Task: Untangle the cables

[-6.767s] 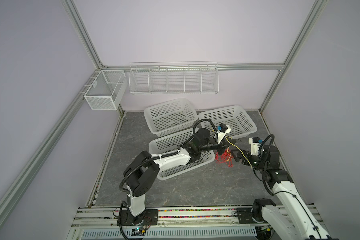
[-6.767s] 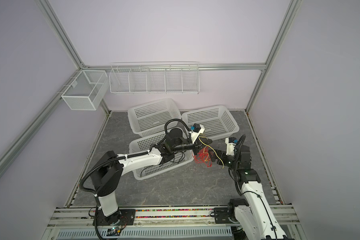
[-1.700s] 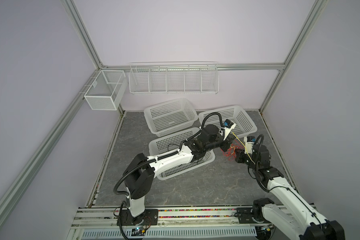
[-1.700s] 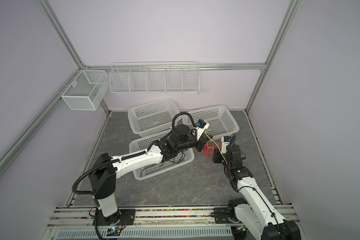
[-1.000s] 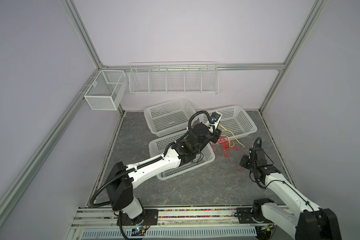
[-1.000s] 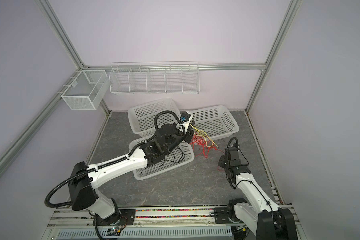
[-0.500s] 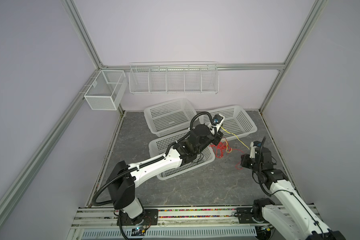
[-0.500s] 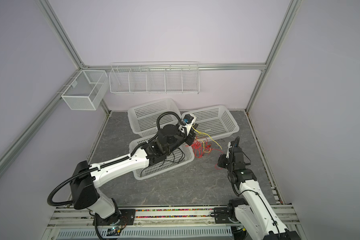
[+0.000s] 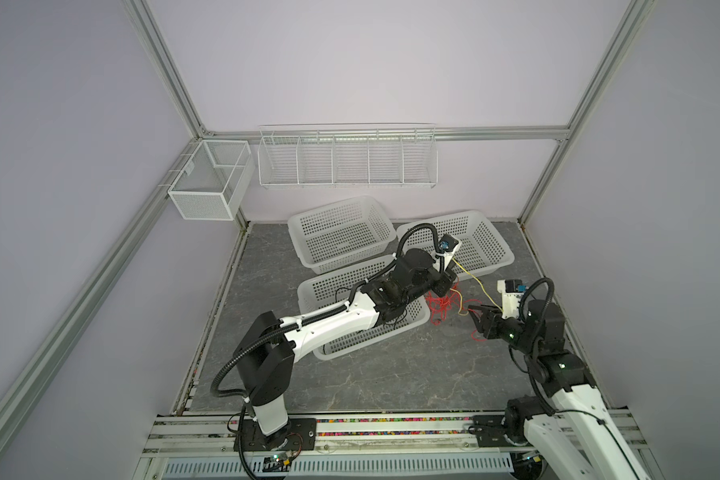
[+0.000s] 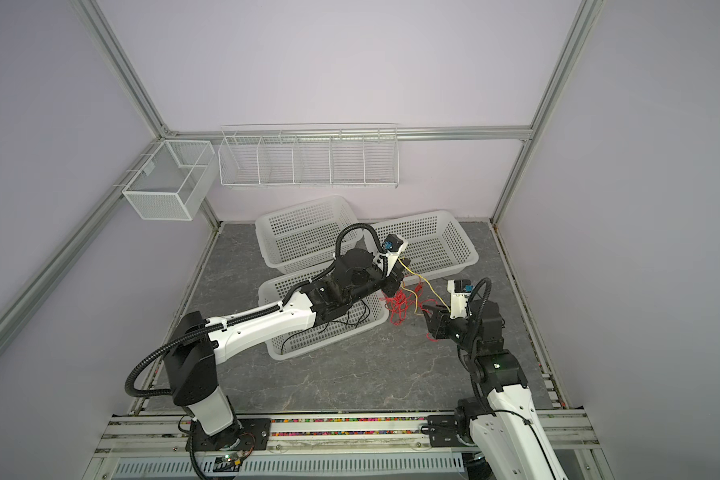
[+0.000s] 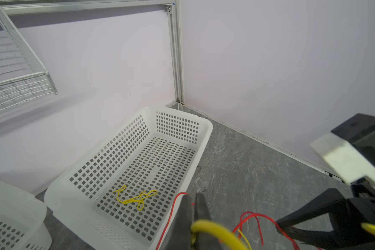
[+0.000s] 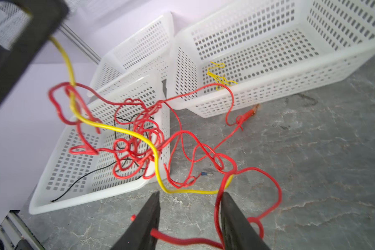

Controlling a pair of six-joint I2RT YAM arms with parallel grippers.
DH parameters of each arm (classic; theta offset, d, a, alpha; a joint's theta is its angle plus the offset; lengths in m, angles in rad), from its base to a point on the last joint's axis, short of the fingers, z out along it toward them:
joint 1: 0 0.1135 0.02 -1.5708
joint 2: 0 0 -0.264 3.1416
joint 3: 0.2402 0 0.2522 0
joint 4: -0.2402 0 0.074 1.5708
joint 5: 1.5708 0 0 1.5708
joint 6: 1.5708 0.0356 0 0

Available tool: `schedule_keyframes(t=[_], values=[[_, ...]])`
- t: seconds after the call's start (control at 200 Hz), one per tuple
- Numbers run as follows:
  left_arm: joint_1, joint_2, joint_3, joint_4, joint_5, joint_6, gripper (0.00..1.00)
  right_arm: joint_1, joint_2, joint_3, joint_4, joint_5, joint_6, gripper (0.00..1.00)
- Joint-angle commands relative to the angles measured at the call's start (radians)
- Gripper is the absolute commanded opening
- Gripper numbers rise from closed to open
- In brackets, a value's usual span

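The left hand point(image 11: 193, 200) is pressed together, pinching a long yellow cable point(image 9: 472, 281) partway along. In both top views this hand sits above the gap between the nearest white perforated plastic basket point(image 9: 305, 291) and the rear right white perforated basket point(image 9: 504, 254).

One length of the long yellow cable point(image 12: 145, 138) runs from the left hand through a tangle of crinkly red cables point(image 12: 139, 129) to a point just ahead of the right hand point(image 12: 189, 207).

The right hand's jaws are spread. One red strand crosses the gap between its fingers point(image 12: 146, 218); no grip on it is visible.

The red tangle point(image 10: 398, 305) is between the nearest basket and the right hand point(image 10: 431, 309), with loose loops on the grey marbled bench point(image 9: 391, 374).

Thin black cables point(image 10: 352, 320) lie inside the nearest basket. A short yellow cable point(image 11: 136, 198) lies on the floor of the rear right basket.
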Motion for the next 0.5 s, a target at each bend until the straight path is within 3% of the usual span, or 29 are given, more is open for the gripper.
schedule_keyframes(t=[0.0,0.28,0.495], values=[[0.0,0.011,0.036,0.004,0.093,-0.008,0.0,-0.001,-0.043,0.008,0.09,-0.079,-0.008,0.48],[-0.001,0.008,0.028,0.035,0.255,-0.029,0.0,0.0,-0.035,0.013,0.185,-0.132,0.009,0.4],[-0.002,0.023,0.034,0.049,0.311,-0.048,0.0,0.003,0.009,0.01,0.254,-0.202,0.025,0.38]])
